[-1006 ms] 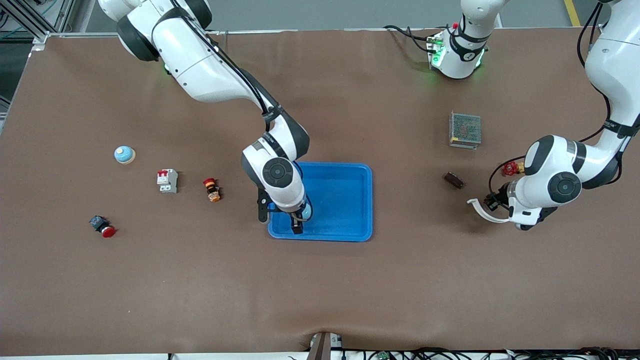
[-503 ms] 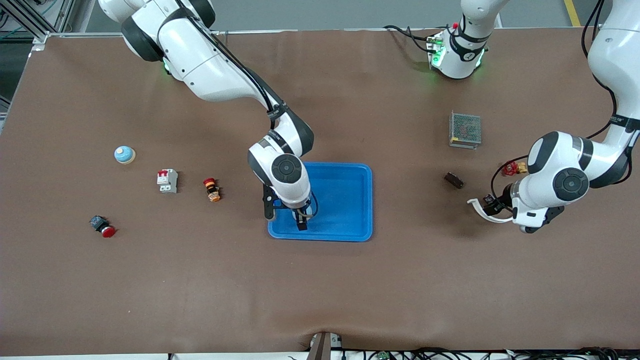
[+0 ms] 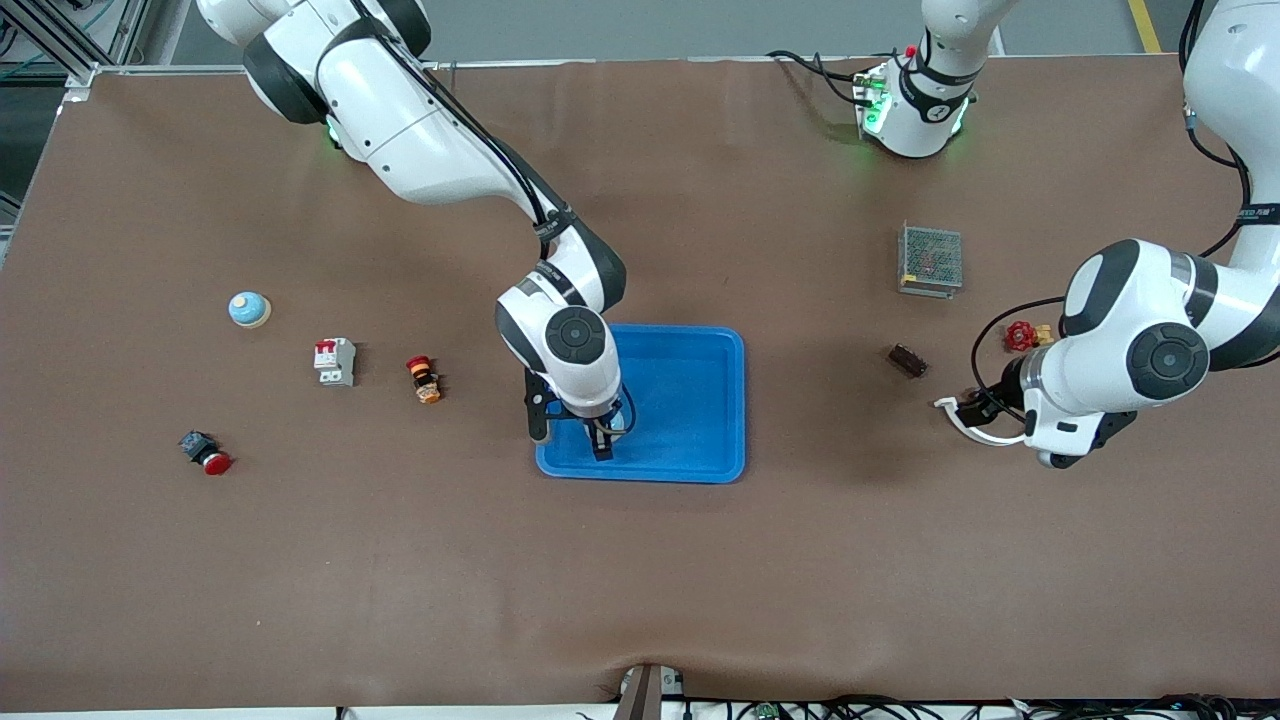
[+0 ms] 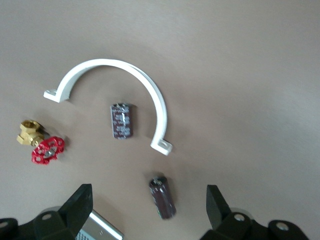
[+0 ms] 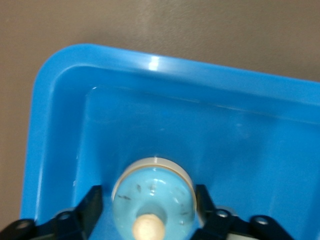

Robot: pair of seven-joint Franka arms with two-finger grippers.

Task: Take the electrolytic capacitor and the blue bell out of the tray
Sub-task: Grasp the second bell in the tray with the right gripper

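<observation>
Item: right gripper was just closing its jaws around the blue bell at tray's seven o'clock corner, ready to lift; left gripper had drawn back, jaws open, above the capacitor, already on the table.

Brown table bears blue tray, mesh box, white clamp.

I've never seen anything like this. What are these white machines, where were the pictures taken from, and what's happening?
Two white robot arms work at a brown table. The wide picture looks down from above; the other two come from cameras on the arms' wrists. The right arm's hand is down in the blue tray at a blue bell. The left arm's hand hangs open and empty over two small capacitors, a white curved bracket and a red-handled valve.
</observation>
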